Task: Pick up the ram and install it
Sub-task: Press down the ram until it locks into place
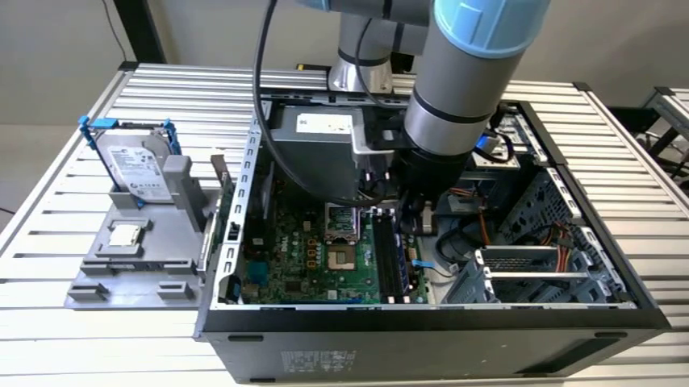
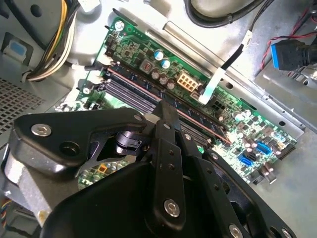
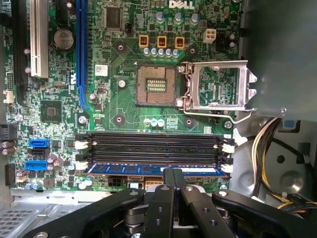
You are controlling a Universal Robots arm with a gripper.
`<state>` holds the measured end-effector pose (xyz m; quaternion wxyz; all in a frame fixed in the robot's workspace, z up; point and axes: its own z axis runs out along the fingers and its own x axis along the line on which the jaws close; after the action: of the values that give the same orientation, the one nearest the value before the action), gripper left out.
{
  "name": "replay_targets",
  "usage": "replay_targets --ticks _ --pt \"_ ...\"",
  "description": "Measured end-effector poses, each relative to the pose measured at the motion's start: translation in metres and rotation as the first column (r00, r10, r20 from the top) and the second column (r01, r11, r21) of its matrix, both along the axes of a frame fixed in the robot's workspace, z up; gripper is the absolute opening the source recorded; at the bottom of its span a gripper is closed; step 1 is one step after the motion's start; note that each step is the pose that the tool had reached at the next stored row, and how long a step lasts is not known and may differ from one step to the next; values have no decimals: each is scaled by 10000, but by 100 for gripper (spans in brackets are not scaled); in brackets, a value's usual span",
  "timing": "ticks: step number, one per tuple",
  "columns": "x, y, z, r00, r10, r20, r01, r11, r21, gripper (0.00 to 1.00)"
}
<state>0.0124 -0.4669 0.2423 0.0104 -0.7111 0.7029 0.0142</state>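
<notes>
One RAM stick [image 3: 153, 169], blue-green, sits edge-up in the memory slot nearest the jaws, directly below the closed fingertips of the gripper [image 3: 172, 174], which appear to pinch its top edge. Judged light, stiff, fragile: grip mid-length on the bare edges, clear of chips.

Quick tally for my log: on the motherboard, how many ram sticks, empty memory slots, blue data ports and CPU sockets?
ram: 1
empty memory slots: 3
blue data ports: 2
CPU socket: 1
Total: 7
</notes>
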Motion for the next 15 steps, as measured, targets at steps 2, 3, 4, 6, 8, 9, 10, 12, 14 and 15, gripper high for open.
replay_targets --ticks 2,3,4,6,8,9,10,12,14,15 --pt "5 -18 -6 10000 0 0 0 10000 1 0" --pt "8 -31 -9 10000 -1 -1 1 10000 -1 0" --pt "11 -44 -16 10000 0 -1 0 10000 0 0" --pt "23 -68 -28 10000 0 -1 0 10000 1 0" --pt "35 -82 -42 10000 -4 0 4 10000 1 0" --pt "40 -85 -49 10000 -10 0 10 10000 1 0" --pt "42 -85 -58 10000 -19 0 19 10000 2 0" --pt "42 -86 -72 10000 -37 0 37 10000 1 0" --pt "43 -86 -95 10000 -50 -1 50 10000 0 0" --pt "44 -86 -111 10000 -56 -1 56 10000 0 0"
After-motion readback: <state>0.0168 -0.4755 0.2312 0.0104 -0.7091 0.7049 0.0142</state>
